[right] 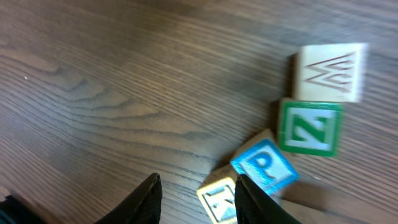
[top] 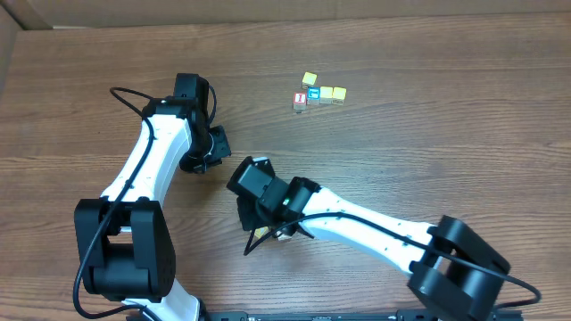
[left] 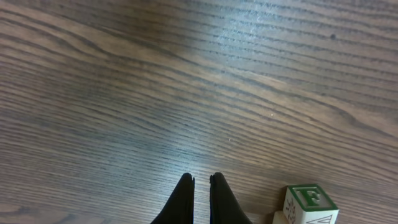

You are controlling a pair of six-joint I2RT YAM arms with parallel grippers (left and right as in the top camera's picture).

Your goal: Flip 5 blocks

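Observation:
The right wrist view shows a row of blocks on the wood table: a whitish block (right: 328, 71), a green-faced Z block (right: 310, 127), a tilted blue P block (right: 264, 165) and a pale cream block (right: 217, 199). My right gripper (right: 198, 180) is open low over the table, and the cream block lies below its fingers. From overhead these blocks are almost hidden under the right gripper (top: 275, 234). My left gripper (left: 202, 177) is shut on nothing, with a green F block (left: 310, 202) to its right. Overhead, the left gripper (top: 203, 160) sits left of centre.
A separate cluster of small cubes lies at the back of the table: a red-faced one (top: 301, 101), a blue-faced one (top: 313, 92) and yellow ones (top: 332, 94). The two arms stand close together near the table's middle.

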